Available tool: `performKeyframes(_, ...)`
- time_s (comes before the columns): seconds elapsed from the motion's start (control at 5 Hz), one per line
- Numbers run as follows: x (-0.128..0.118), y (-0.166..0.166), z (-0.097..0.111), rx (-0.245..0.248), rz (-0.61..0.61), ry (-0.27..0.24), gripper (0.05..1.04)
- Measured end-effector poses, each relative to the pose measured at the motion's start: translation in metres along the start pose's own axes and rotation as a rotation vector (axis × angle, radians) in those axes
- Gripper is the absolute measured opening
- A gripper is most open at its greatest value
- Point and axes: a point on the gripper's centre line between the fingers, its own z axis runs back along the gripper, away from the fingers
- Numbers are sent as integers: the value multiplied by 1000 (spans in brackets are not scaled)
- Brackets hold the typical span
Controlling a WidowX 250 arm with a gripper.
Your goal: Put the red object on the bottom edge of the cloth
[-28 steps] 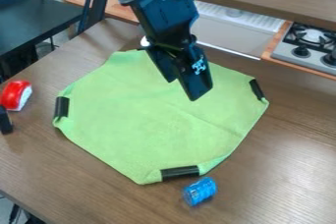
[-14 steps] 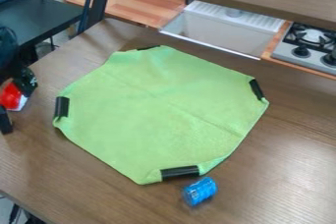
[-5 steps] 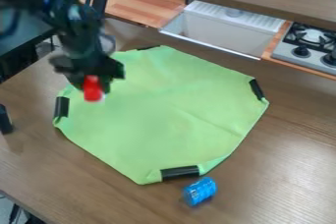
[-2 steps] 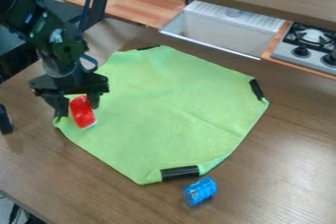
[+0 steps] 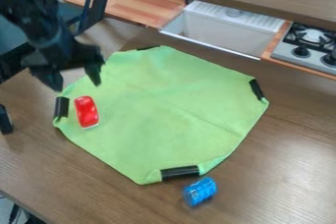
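Observation:
My gripper (image 5: pixel 78 85) hangs at the upper left over the cloth's left corner, its two fingers spread wide with nothing between them. Just below and to the right of it, the red object (image 5: pixel 87 112) lies on the left part of the green cloth (image 5: pixel 160 115), near the black clip on that side. The cloth is spread over the brown table, with black clips at several of its edges.
A blue can (image 5: pixel 199 191) lies beside the cloth's bottom edge. A small black item (image 5: pixel 5 120) stands at the far left. Behind the table are a white sink (image 5: pixel 226 29) and a stove (image 5: pixel 310 46).
My gripper went from open over the cloth to the red object at the left, carried it onto the cloth's left side, then let go and rose up and slightly left.

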Motion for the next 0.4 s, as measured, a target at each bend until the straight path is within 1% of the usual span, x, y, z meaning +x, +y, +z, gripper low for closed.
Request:
performKeyframes(0.2, 30, -1, 25, -22, 15, 42, 999)
performKeyframes(0.4, 62, -3, 66, 24, 15, 108, 999)
